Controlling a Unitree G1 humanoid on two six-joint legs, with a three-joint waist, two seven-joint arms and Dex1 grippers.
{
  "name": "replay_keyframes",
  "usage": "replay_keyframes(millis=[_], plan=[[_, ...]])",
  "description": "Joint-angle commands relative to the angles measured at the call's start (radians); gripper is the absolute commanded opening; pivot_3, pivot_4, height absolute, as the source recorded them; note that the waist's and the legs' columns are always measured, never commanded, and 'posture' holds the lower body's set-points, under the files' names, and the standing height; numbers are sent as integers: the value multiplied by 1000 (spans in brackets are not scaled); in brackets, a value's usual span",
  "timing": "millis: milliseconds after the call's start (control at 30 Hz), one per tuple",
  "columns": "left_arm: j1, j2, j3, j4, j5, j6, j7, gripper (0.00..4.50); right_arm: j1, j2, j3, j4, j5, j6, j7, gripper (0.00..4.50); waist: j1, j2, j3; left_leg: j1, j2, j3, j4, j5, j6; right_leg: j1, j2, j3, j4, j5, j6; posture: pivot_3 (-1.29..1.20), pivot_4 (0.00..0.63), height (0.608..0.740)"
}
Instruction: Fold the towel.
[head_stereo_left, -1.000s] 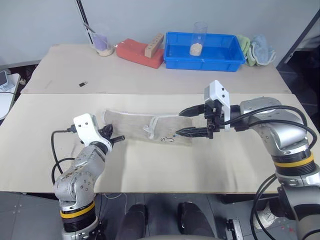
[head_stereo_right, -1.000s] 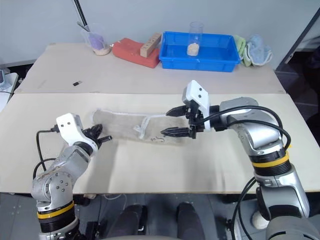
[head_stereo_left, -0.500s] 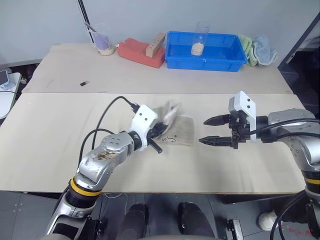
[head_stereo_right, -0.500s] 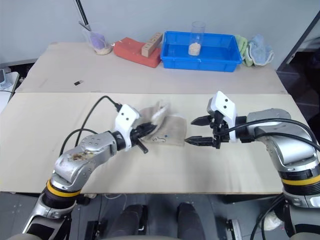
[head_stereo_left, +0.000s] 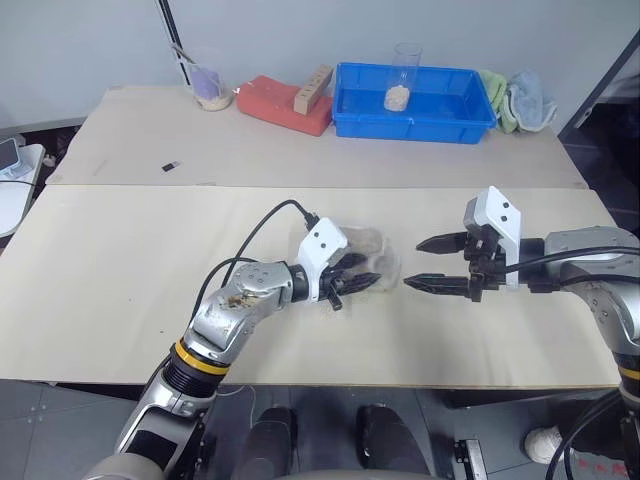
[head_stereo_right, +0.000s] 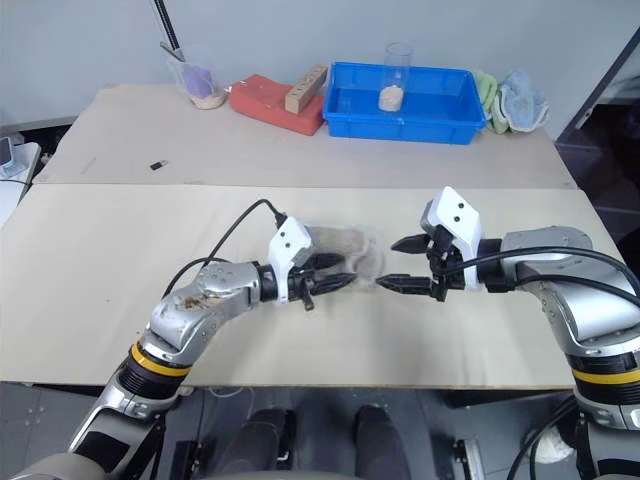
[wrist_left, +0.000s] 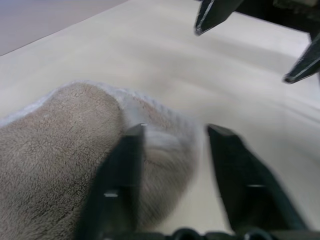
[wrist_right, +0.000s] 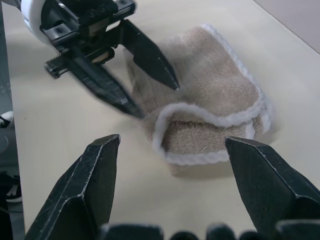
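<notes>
The towel (head_stereo_left: 378, 243) lies as a small folded beige bundle with white edging near the middle of the front table (head_stereo_left: 120, 280). In the right wrist view the towel (wrist_right: 215, 107) shows a doubled-over edge facing my right gripper. My left gripper (head_stereo_left: 357, 281) is open at the towel's near-left side, its fingers (wrist_right: 150, 57) above the cloth. From the left wrist view, the towel (wrist_left: 55, 155) lies under and between those fingers. My right gripper (head_stereo_left: 420, 264) is open and level, just right of the towel, with nothing in it.
On the back table stand a blue bin (head_stereo_left: 440, 110) holding a clear cup (head_stereo_left: 403, 78), a red block (head_stereo_left: 275, 102) with a wooden piece, and a cup (head_stereo_left: 208, 88) at the back left. Green and light-blue cloths (head_stereo_left: 515, 98) lie at the back right.
My left gripper swept right, carrying the towel's left end over onto its right end, then opened and let go. My right gripper drew back to the right, still open.
</notes>
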Motion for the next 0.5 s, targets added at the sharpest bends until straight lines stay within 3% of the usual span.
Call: replay_keyframes(millis=[33,67,267,500], plan=[[-11,38,51,-55,-11,-42,-56,4152,-22,-12,-45,-12,28,23,-13,3738,-1,0,0,0,0,0,0,0,0,0,0,0,0,0,0,0,150,740],[-9,63,80,-73,-35,-43,-88,4476,-34,1,-53,-6,41,38,-28,3738,-1,0,0,0,0,0,0,0,0,0,0,0,0,0,0,0,150,740],[31,301,262,-107,-72,-117,-261,4476,-112,157,3,56,-1,68,-202,3738,-20,0,0,1,3,0,-1,0,0,-1,3,0,1,0,0,0,150,740],[109,468,361,-87,-58,-206,-364,4476,-205,338,126,291,-180,-62,-350,3738,-15,1,0,0,2,1,-1,0,0,-2,1,0,0,0,0,0,150,740]])
